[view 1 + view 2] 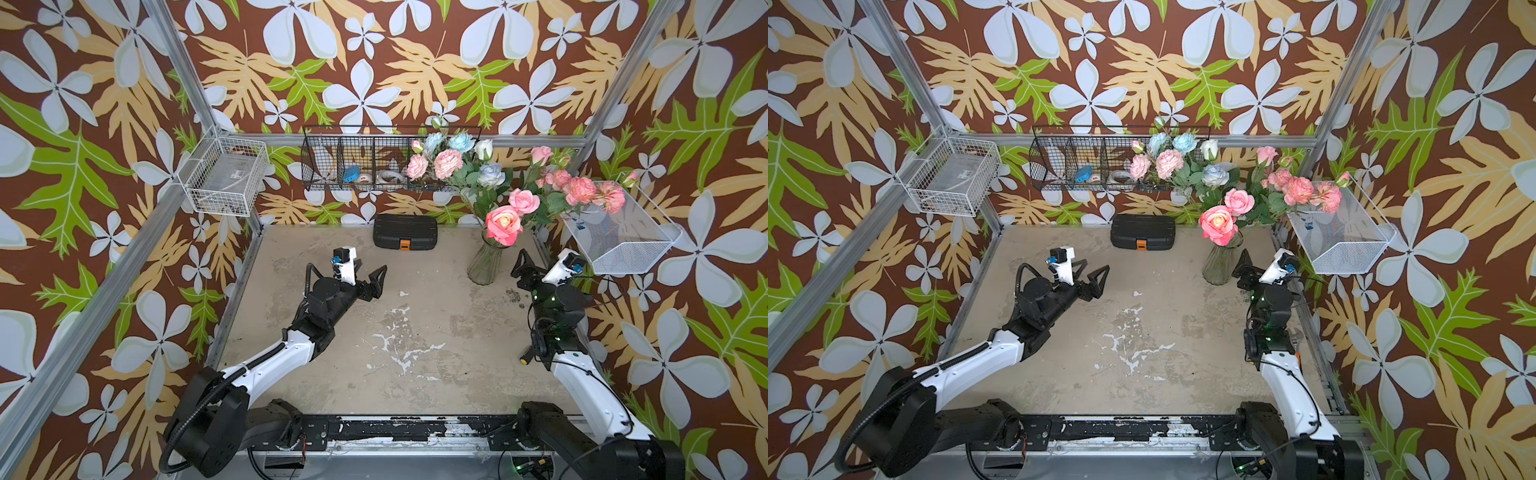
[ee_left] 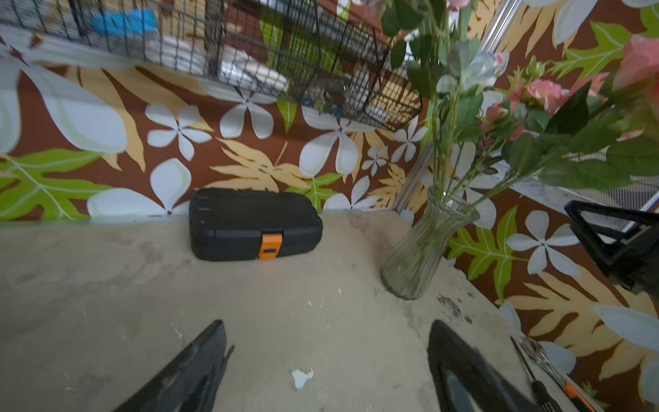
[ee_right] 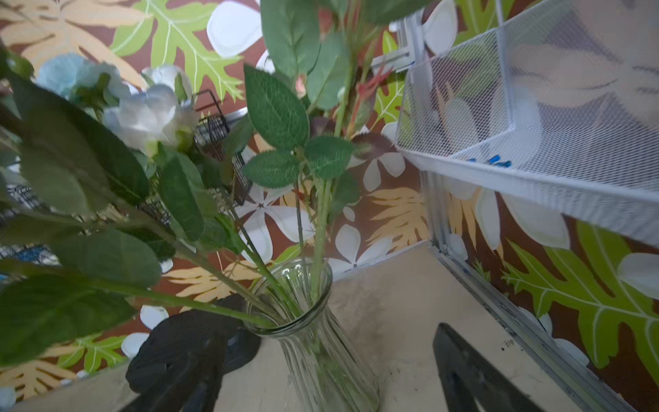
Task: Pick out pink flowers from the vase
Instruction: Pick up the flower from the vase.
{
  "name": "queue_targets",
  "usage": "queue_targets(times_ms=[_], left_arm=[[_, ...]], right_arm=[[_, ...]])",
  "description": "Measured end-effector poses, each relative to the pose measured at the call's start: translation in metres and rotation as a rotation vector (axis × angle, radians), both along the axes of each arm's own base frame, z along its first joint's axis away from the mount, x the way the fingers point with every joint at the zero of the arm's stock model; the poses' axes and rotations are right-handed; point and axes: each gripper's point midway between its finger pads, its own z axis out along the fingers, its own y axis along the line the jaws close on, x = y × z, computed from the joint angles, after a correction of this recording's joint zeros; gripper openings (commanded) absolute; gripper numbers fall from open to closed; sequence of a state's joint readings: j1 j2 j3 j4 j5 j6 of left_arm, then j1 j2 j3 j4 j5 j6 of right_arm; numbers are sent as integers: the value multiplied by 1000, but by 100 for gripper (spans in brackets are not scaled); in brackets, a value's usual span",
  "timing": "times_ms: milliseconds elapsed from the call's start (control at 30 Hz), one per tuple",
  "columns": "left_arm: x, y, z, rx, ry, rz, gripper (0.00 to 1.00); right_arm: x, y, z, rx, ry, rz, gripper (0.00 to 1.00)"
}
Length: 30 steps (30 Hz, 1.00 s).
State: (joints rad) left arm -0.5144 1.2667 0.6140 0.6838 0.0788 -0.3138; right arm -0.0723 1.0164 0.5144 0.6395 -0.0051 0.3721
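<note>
The clear ribbed vase [image 1: 485, 266] [image 1: 1219, 266] stands upright at the back right of the table, holding a mixed bunch. The pink flowers [image 1: 503, 224] [image 1: 1217, 224] spread above it: roses lean forward, and carnations [image 1: 448, 163] [image 1: 582, 189] reach left and right. My right gripper [image 1: 530, 265] is open just right of the vase. In the right wrist view the vase neck [image 3: 303, 321] and green stems show close ahead between the spread jaws of that gripper [image 3: 321, 331], ungripped. My left gripper [image 1: 371, 272] [image 2: 326, 328] is open over bare table, well left of the vase [image 2: 417, 257].
Pale blue and white roses [image 1: 461, 143] share the vase. A black tool case [image 1: 405, 237] lies at the back wall. A black wire basket [image 1: 374, 166] hangs above it. A white mesh basket [image 1: 623, 237] juts out near the right carnations, and a white wire cage [image 1: 226, 176] hangs at the left.
</note>
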Motion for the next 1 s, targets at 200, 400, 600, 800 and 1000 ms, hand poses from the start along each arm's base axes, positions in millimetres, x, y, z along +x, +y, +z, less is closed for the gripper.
queue_targets(times_ms=[200,400,600,800,1000], left_arm=[[-25,-16,-8,-34,-10,-120,88],[-38,-12,8,-63,-70,-138,88],[-42,-10,11,-58,-90,-139,88],[-46,-7,18,-62,-114,-138,88],[-47,-6,17,-59,-116,-134,88]], right_arm=[[2,42,-26,-103,-36,239,73],[-8,55,-4,-206,-175,295,68],[4,57,15,-299,-250,292,69],[22,57,23,-378,-269,284,67],[43,58,14,-406,-255,298,58]])
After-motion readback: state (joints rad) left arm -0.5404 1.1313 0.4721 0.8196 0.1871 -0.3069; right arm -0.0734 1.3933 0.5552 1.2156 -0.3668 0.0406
